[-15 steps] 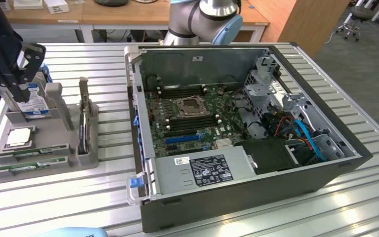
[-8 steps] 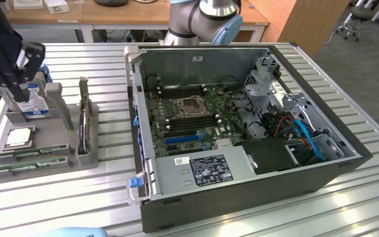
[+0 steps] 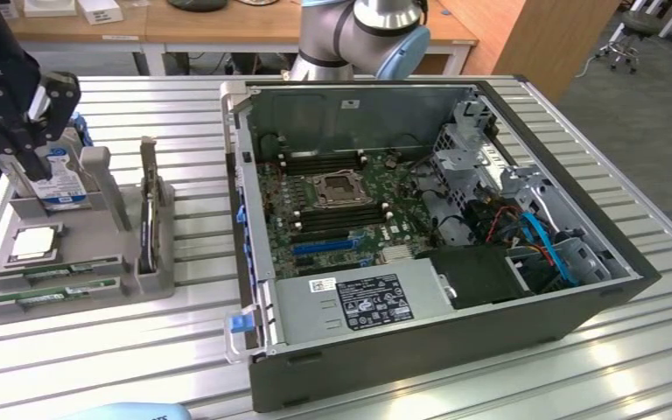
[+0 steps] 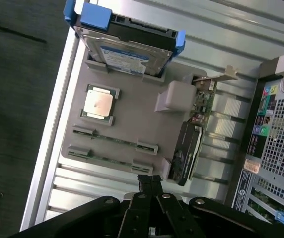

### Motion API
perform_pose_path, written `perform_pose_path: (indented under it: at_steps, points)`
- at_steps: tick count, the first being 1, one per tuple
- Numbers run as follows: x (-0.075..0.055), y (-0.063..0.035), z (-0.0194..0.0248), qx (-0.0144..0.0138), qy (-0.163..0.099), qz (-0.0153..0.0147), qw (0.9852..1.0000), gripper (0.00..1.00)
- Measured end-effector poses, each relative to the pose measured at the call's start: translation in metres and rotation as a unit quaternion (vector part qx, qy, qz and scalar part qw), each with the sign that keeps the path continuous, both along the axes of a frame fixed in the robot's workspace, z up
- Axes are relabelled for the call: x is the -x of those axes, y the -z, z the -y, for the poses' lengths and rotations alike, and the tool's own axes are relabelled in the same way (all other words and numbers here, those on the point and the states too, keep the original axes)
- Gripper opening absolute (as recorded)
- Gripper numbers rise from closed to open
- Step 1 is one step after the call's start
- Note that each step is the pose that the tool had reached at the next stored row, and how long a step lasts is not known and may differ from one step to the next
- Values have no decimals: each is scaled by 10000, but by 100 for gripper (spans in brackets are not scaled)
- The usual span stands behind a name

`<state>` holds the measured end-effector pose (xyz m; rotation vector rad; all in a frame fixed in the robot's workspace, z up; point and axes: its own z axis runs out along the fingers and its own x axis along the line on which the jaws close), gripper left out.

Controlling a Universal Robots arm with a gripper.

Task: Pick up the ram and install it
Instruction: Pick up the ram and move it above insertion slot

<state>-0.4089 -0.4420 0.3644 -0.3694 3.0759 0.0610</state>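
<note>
Over the parts tray: my jaws (image 3: pixel 32 153) hang above the slatted metal desk (image 3: pixel 137 350), pressed together at the tips and pinching nothing. In the wrist view they (image 4: pixel 150 179) point down at bare desk just past the edge of the grey tray (image 4: pixel 132 114). The outer ram stick (image 4: pixel 109 161) lies nearest to them, flat on its long edge in a pair of grey clips, clear of my tips and not touched. The second ram stick (image 4: pixel 114 140) sits parallel to it one slot further in, between the outer one and the square silver processor (image 4: pixel 99 103). In the exterior view both green sticks, outer (image 3: pixel 50 296) and second (image 3: pixel 56 271), lie along the tray's front edge, below the processor (image 3: pixel 35 241). The hard drive (image 3: pixel 62 188) with its blue and white label stands upright at the tray's far end, and my jaws appear in front of it. An expansion card (image 3: pixel 150 227) stands on edge along the side of the tray that faces the open computer case (image 3: pixel 430 219). The case lies on the exterior view's right with its motherboard and memory slots exposed.
</note>
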Motion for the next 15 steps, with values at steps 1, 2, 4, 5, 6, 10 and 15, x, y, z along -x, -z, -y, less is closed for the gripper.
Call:
perform_pose_path:
  at_steps: [1, 2, 4, 5, 6, 10, 15]
  points:
    - [0, 1, 0, 0, -82, 0, 10000, 10]
    - [0, 1, 0, 0, -166, 0, 9999, 10]
    - [0, 1, 0, 0, -337, 0, 9994, 10]
    - [0, 2, 0, 0, -420, 0, 9991, 10]
    - [0, 2, 0, 0, -503, 0, 9987, 10]
    - [0, 3, 0, 0, -846, 0, 9964, 10]
    - [0, 5, 0, 0, -1283, 0, 9917, 10]
